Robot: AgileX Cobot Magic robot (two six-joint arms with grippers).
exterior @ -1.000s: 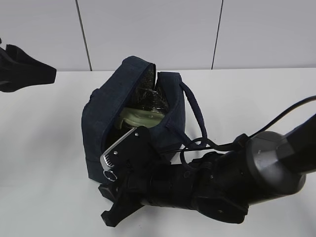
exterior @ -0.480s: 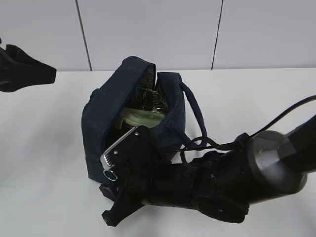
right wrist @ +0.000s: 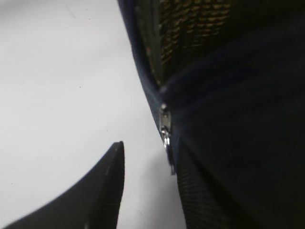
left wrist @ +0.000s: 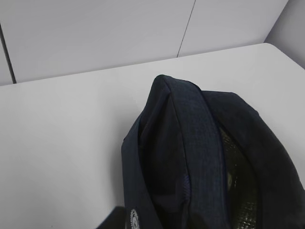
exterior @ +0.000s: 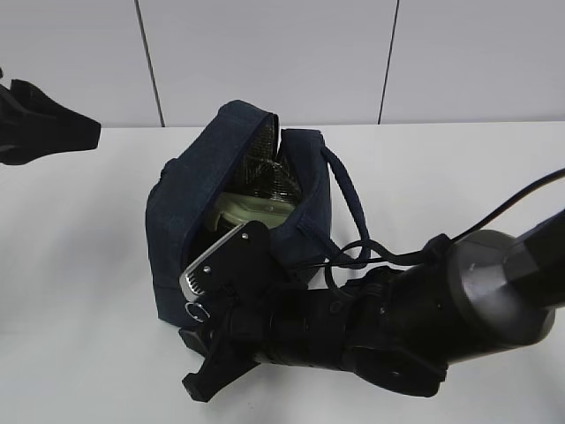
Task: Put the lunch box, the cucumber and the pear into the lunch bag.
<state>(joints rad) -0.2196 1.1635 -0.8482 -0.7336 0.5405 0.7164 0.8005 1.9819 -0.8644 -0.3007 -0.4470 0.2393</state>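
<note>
The lunch bag (exterior: 238,212) stands near the middle of the white table (exterior: 79,265), a dark navy box of fabric with its top gaping open toward the exterior camera and its loop handle (exterior: 351,208) hanging off the right side. Inside the mouth, only the exterior view shows the pale sage-green lid of the lunch box (exterior: 254,208), lying low in the bag in front of the silvery lining (exterior: 265,163); the cucumber and the pear cannot be made out in any view. The left wrist view looks down on the bag's closed end, a folded ridge of navy cloth with a strip of lining showing on the right, and a small round white badge (left wrist: 135,218) near the bottom edge; the dark, blurred tips of both left gripper fingers show at the bottom edge there, parted, so the gripper is partly open, and the exterior view shows only a dark part of that arm at the far left edge. The right wrist view is pressed close to the bag's seam, where a small metal zipper pull (right wrist: 165,131) hangs at the corner of the opening. The right gripper (right wrist: 147,191) sits low at the bag's front: one finger (right wrist: 97,191) stands apart over the table, the other lies against the fabric just below the pull, the jaws parted and holding nothing
</note>
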